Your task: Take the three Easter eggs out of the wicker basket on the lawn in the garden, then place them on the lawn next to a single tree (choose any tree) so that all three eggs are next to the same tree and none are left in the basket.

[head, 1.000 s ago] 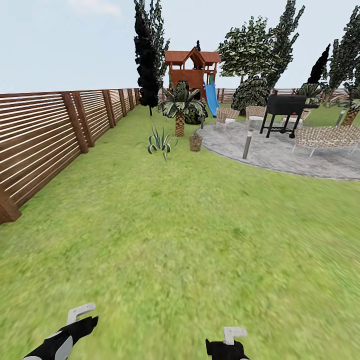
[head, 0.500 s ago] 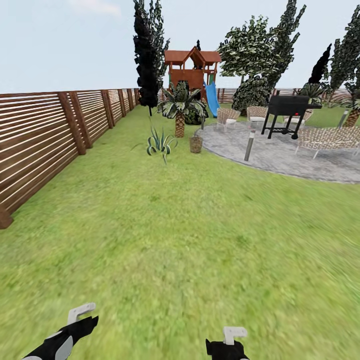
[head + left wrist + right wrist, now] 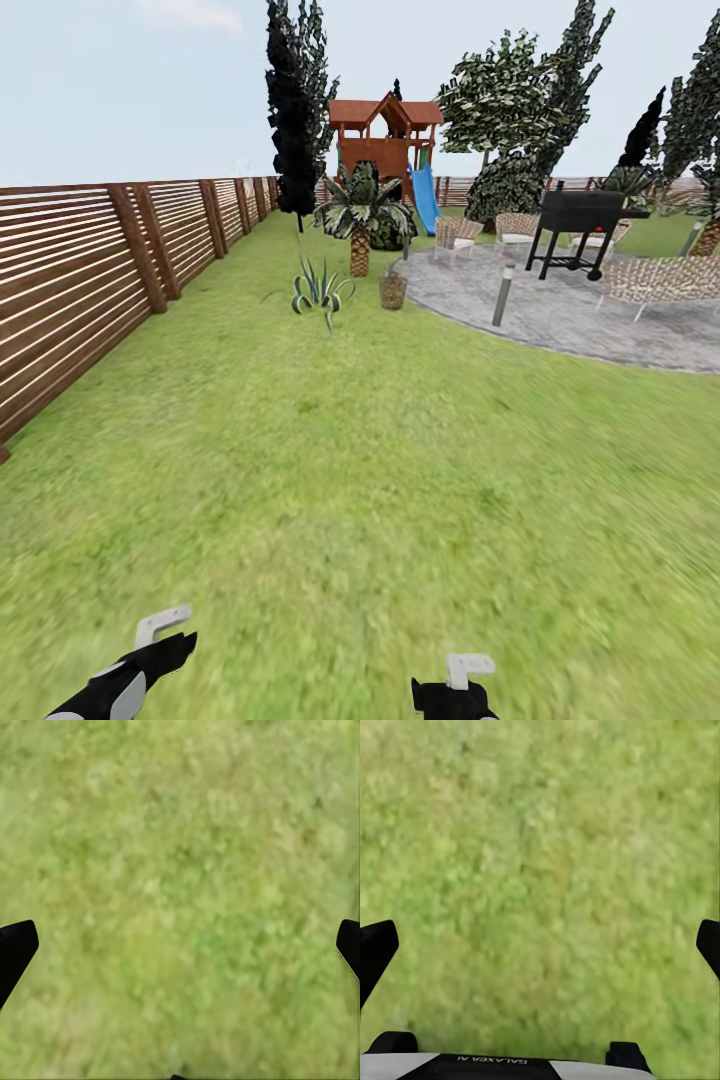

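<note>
The wicker basket [image 3: 392,291] stands far ahead on the lawn [image 3: 360,470], at the edge of the paved patio, small and tan. The Easter eggs are hidden from here. A tree [image 3: 503,105] with a mottled green-grey crown rises behind the patio. My left arm [image 3: 130,670] and right arm [image 3: 455,690] hang low at the near edge of the head view. In the left wrist view my left gripper [image 3: 180,945] is open over bare grass, its black fingertips [image 3: 15,949] far apart. In the right wrist view my right gripper [image 3: 540,945] is open too, with only grass between its fingertips [image 3: 376,945].
A slatted wooden fence [image 3: 90,280] runs along the left. A spiky plant [image 3: 321,290] and a small palm [image 3: 360,215] stand near the basket, with a black tree [image 3: 292,120] behind. The patio [image 3: 580,320] holds a light post [image 3: 502,295], a grill [image 3: 580,230] and wicker chairs. A playhouse [image 3: 385,140] is at the back.
The whole head view has shifted: the camera has rolled forward over the grass, and the near fence post has slid out at the left. Both arms hold the same pose.
</note>
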Robot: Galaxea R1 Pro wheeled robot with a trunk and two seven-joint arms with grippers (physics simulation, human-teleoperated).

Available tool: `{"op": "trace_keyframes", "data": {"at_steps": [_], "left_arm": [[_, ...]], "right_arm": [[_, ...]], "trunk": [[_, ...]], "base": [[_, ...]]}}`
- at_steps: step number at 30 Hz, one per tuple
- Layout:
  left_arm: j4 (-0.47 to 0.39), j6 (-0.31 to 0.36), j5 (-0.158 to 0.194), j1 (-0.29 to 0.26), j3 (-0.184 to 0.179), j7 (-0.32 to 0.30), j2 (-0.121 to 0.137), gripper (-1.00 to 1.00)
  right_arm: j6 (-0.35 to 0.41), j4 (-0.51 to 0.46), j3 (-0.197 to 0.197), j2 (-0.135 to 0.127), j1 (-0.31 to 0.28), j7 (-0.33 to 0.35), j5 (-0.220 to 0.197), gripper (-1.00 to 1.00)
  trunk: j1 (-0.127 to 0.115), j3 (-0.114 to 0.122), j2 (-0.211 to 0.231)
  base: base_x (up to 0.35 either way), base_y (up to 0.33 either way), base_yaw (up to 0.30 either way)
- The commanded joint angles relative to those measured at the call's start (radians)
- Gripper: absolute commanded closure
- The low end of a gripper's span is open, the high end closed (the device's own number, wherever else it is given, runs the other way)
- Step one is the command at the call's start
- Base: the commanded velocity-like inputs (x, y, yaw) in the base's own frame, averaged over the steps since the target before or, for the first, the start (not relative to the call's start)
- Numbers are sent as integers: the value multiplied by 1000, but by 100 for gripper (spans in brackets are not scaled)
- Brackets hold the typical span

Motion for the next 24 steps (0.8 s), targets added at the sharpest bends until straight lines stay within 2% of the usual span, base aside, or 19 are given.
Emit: {"op": "trace_keyframes", "data": {"at_steps": [1,24], "left_arm": [[1,-2,-3,-1,7,-5,0,-100],[1,-4,-3,-1,7,-5,-2,-100]], "right_arm": [[5,-2,5,-1,0,-5,-9,-100],[5,-2,5,-1,0,-5,-9,-100]], "trunk": [[1,-2,-2],[1,-2,-2]], "base": [[328,0,0],[322,0,0]]}}
